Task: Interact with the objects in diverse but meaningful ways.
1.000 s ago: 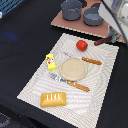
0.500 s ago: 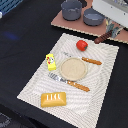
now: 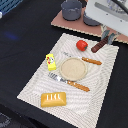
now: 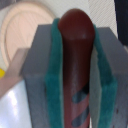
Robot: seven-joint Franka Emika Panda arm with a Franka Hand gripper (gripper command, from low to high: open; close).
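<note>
A pale placemat (image 3: 107, 75) with a fine striped weave lay on a dark tabletop (image 3: 25, 45). At its middle sat a round tan plate (image 3: 73, 68), flat and matte. Beside the plate, toward the exterior view's left, stood a small yellow block (image 3: 50, 60) with red marks on its face. A smooth, round red tomato (image 3: 81, 45) rested near the mat's far edge. At the near edge lay an orange-yellow bread loaf (image 3: 53, 99), oblong, with scored lines across its top. Two pieces of orange-handled cutlery flanked the plate: a fork (image 3: 70, 82) on the near side and a knife (image 3: 91, 61) on the far side. Beyond the mat, two grey pots (image 3: 71, 9) stood on a pinkish board (image 3: 67, 24).

The gripper (image 3: 104, 40) hung over the mat's far corner at the exterior view's right, just beside the tomato. Its jaws were closed to a narrow gap around a dark brown sausage (image 4: 76, 65), which filled the space between them. The wrist view showed the sausage as a glossy rod with a rounded end, pressed on both sides by green, rough-textured pads (image 4: 53, 75) set on grey blocks. In the exterior view one end of the sausage stuck out toward the tomato, tilted; whether it touched the mat could not be told.
</note>
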